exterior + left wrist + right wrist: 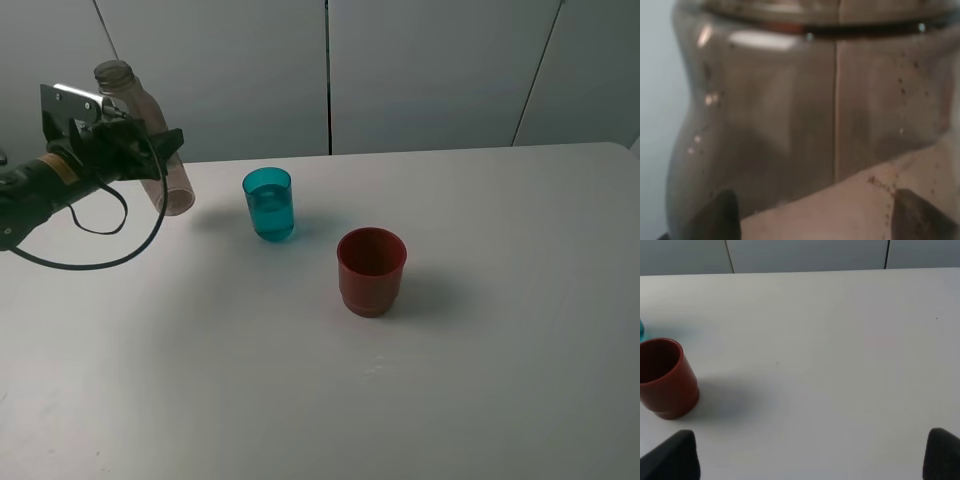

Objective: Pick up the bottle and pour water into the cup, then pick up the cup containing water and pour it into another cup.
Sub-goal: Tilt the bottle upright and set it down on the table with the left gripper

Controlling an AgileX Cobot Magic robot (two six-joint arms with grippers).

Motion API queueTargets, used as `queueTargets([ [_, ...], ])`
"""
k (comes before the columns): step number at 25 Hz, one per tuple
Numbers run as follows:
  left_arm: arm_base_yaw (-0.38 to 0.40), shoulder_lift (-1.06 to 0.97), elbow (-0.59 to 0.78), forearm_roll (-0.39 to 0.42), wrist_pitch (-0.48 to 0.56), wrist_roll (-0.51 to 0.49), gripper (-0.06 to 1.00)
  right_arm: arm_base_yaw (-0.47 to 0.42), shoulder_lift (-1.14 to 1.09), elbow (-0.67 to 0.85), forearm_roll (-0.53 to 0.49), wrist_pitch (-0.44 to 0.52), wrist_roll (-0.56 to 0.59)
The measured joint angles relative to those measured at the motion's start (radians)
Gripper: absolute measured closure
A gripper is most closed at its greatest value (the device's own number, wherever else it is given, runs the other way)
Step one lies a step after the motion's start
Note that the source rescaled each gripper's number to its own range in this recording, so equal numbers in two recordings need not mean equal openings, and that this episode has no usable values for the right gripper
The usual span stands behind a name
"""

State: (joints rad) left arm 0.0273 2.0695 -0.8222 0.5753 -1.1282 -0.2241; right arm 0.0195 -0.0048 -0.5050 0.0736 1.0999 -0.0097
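The bottle (150, 140), clear and brownish with no cap, leans slightly at the far left of the table, its base just at or above the surface. My left gripper (138, 143) is shut on the bottle's middle. In the left wrist view the bottle (805, 110) fills the frame between the two dark fingertips (720, 217). The teal cup (269, 204) stands right of the bottle and has water in it. The dark red cup (371, 270) stands empty, nearer the front and to the right; it also shows as the red cup (665, 377) in the right wrist view. My right gripper (810, 460) is open over bare table, away from both cups.
The white table (480, 350) stretches wide to the right and front. Grey wall panels (430, 70) stand behind its far edge. A black cable (100, 225) loops under the left arm.
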Motion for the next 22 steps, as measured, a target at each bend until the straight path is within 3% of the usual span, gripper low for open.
queueTargets([
  [5,0.0,0.083,0.0,0.004,-0.055,0.0,0.94,0.0,0.0,0.0,0.0,0.0,0.0],
  [22,0.0,0.107,0.0,0.011,-0.07,0.0,0.94,0.0,0.0,0.0,0.0,0.0,0.0],
])
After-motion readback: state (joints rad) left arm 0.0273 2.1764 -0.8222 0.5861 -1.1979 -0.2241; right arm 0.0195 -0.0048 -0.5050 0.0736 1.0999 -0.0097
